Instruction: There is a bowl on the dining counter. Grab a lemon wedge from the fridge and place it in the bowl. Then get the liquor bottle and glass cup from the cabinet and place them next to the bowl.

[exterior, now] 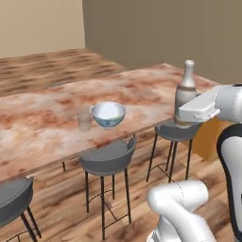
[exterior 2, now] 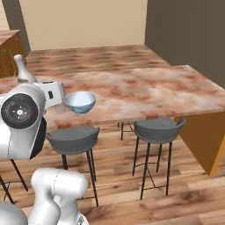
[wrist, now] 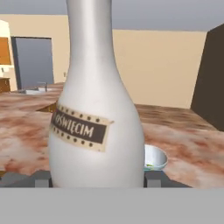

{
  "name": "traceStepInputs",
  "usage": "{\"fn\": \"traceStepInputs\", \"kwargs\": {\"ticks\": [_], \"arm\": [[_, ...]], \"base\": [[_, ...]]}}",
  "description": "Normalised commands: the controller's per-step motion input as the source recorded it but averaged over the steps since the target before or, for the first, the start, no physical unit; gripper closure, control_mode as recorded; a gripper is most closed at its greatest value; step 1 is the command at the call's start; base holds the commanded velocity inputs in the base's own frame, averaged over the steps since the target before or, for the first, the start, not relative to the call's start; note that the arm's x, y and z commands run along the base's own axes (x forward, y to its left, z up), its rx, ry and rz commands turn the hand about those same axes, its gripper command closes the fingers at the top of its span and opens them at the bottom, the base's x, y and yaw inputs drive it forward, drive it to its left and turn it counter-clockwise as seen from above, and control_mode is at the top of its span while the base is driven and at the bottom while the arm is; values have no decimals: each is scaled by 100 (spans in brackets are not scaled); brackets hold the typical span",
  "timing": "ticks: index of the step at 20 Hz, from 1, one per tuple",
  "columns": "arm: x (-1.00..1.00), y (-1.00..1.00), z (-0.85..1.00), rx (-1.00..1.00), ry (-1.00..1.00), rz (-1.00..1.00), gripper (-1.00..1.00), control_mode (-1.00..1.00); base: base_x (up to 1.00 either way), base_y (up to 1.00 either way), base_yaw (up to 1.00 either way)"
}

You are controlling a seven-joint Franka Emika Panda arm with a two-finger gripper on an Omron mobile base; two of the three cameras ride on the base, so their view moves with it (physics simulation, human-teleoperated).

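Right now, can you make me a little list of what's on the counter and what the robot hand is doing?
bowl: white bowl on the dining counter near its front edge, something small inside in the hand view
glass cup: glass cup upright on the counter, right beside the bowl
bottle: liquor bottle upright, apart from the bowl
gripper: gripper closed around the bottle's lower body
stools: grey stools under the counter edge

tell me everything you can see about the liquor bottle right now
The liquor bottle is pale, off-white and glossy, with a wide rounded body tapering into a long slim neck and a small cap on top. A dark label with a gold edge wraps its body. It is held upright in front of the dining counter's edge, well to the side of the bowl. The gripper is shut on its lower body, a finger on each side.
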Motion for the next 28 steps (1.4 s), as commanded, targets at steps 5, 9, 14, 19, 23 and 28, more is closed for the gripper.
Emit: {"fn": "traceStepInputs", "kwargs": {"ticks": [5, 9, 14, 19, 23, 28], "arm": [[0, 0, 0, 0, 0, 0, 100, 100], [0, 0, 0, 0, 0, 0, 100, 100], [0, 0, 0, 0, 0, 0, 100, 100], [23, -34, 0, 3, 1, 1, 100, -100], [76, -100, 0, 10, 6, 0, 100, -100], [98, -100, -11, 6, 13, 2, 100, -100]], "base": [[84, -40, 56], [83, -31, 52], [73, -35, 40], [31, -27, 5], [0, 0, 0], [0, 0, 0]]}}
